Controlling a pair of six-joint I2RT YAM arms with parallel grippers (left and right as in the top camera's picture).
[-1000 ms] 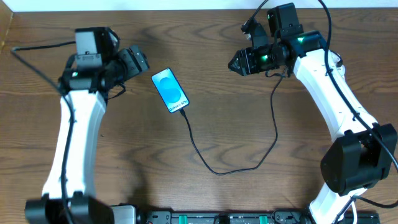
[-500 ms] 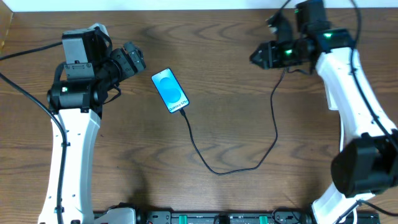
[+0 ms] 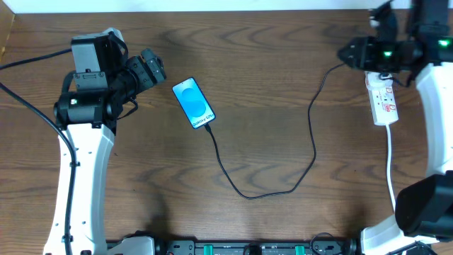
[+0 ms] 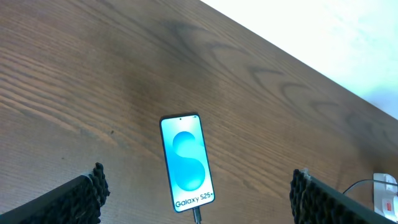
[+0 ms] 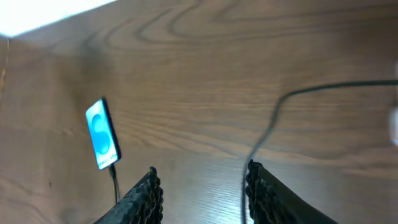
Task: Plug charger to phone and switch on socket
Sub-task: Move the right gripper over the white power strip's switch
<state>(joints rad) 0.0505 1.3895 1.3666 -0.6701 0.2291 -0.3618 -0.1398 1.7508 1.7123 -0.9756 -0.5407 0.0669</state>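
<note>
The phone (image 3: 193, 103) lies face up on the table, blue screen lit, and shows in the left wrist view (image 4: 186, 163) and the right wrist view (image 5: 102, 134). The black charger cable (image 3: 248, 196) is plugged into its lower end. The cable loops toward the front and rises to the back right, where its far end is hidden under my right gripper (image 3: 348, 54). The white socket strip (image 3: 383, 101) with red marks lies just right of that gripper. My right gripper (image 5: 202, 169) is open and empty, with the cable (image 5: 267, 130) beside one finger. My left gripper (image 3: 152, 67) is open wide (image 4: 198, 177), left of the phone.
The socket's white cord (image 3: 390, 163) runs toward the table's front at the right. The socket's end shows at the left wrist view's lower right (image 4: 385, 194). A white wall borders the table's back edge (image 3: 212, 6).
My right arm has swung to the right, from the middle back to the right edge, uncovering the socket. My left arm shifted slightly left, then held still. Phone and cable have not moved.
</note>
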